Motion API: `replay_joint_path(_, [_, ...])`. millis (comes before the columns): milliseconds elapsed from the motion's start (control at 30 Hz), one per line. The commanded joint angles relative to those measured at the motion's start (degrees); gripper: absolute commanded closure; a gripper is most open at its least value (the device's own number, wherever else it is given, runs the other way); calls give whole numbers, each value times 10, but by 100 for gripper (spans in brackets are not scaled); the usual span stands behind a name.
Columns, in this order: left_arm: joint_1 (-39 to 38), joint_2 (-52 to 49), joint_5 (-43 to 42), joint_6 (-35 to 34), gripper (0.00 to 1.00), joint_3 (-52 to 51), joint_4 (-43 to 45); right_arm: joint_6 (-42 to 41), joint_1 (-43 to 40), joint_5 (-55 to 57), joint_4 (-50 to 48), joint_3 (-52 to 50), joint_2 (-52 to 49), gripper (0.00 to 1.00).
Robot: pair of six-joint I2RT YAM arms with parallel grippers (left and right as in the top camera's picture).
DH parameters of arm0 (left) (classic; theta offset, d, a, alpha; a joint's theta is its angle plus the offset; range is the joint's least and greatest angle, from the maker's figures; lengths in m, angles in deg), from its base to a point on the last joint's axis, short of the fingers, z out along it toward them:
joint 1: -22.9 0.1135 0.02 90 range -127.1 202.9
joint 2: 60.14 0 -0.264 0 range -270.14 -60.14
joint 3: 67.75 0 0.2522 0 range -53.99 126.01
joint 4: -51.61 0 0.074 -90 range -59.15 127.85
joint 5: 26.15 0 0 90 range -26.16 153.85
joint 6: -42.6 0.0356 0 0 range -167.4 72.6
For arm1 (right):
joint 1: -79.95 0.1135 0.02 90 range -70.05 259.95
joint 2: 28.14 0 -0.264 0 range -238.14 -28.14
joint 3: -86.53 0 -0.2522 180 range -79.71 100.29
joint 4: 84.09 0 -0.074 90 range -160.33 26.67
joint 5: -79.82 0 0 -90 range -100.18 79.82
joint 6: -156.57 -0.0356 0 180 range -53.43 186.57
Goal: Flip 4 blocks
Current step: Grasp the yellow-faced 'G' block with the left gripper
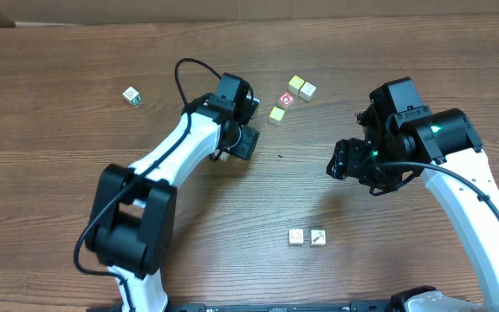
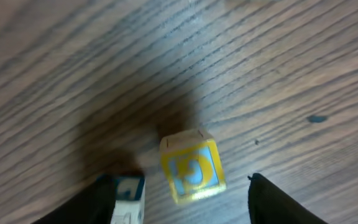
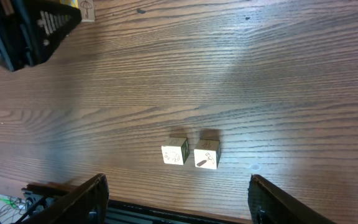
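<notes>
Two cream blocks (image 1: 296, 236) (image 1: 318, 237) lie side by side near the front; in the right wrist view they are the block with a faint mark (image 3: 174, 152) and the block with a hammer mark (image 3: 206, 155). More pale blocks (image 1: 295, 84) (image 1: 307, 90) (image 1: 276, 113) sit at the back. My left gripper (image 1: 237, 146) hangs low over the table, its jaws apart around a tilted, blurred yellow-framed block with a blue letter (image 2: 191, 169); neither finger touches it. A white and blue block (image 2: 128, 200) lies below the left finger. My right gripper (image 1: 345, 160) (image 3: 178, 182) is open and holds nothing.
A red cube with a white ring (image 1: 286, 100) sits among the back blocks. A green and white cube (image 1: 131, 95) lies alone at the far left. The left arm's black body (image 3: 23, 31) shows at the top left of the right wrist view.
</notes>
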Motion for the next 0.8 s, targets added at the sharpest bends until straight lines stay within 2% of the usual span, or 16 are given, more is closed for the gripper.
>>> replay_joint_path(0, [-5,-21,-21,23,47,19,-2,3,2,4,-3,12,5,27])
replay_joint_path(133, [-14,-24,-32,12,57,19,0,2,2,4,-5,12,5,27])
replay_joint_path(200, [-19,-24,-31,-7,66,20,2,2,2,2,-7,12,5,27])
replay_joint_path(533, [-20,-24,-5,-110,61,19,1,2,2,-6,-9,12,5,27])
replay_joint_path(633, [-20,-24,-1,-122,66,19,0,2,2,-6,-8,12,5,27])
replay_joint_path(700, [-20,-24,-1,-123,76,19,-1,2,2,-7,-8,12,5,27])
replay_joint_path(767, [-20,-24,-1,-126,79,19,-3,2,2,-10,-8,12,5,27])
